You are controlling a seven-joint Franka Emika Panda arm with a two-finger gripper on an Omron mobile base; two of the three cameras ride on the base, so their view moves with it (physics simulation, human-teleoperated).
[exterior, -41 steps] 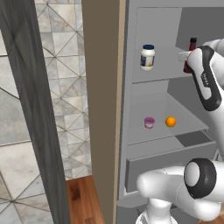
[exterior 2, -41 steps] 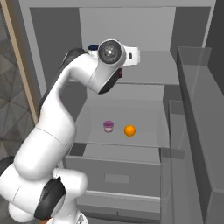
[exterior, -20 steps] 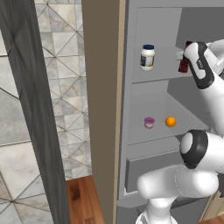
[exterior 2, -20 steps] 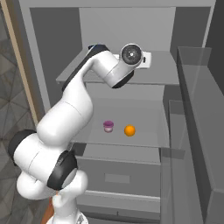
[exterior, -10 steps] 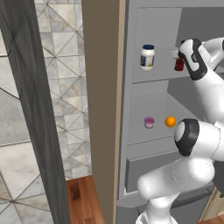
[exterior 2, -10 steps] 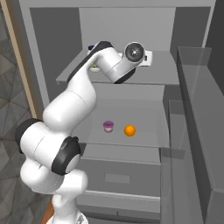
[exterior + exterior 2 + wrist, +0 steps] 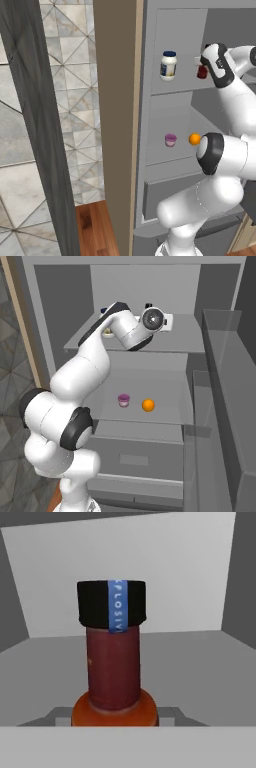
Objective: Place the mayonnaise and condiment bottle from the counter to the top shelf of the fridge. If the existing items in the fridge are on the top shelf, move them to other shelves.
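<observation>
White with a dark blue lid, the mayonnaise (image 7: pixel 168 65) stands upright toward the left of the top shelf (image 7: pixel 172 88) inside the fridge (image 7: pixel 172 30), well apart from the arm's hand. To its right on the same shelf, the condiment bottle (image 7: pixel 202 71) shows as a red-brown body just beside the wrist, with the gripper (image 7: pixel 204 64) closed down around it; in the hand view the bottle's neck and black cap (image 7: pixel 112 607), crossed by a blue label strip, rise upright close before the camera, its orange-red shoulder at the bottom edge and grey shelf surface (image 7: pixel 200 662) running behind it. Whether the bottle's base rests on the panel or hangs just above it cannot be told. One shelf lower (image 7: pixel 165 155), the pink-purple cup (image 7: pixel 170 140) sits left of the small orange fruit (image 7: pixel 194 139), near each other but not touching. From the right base view the same pair lies on the middle panel, cup (image 7: pixel 123 400) left, fruit (image 7: pixel 148 405) right, below the arm's elbow.
</observation>
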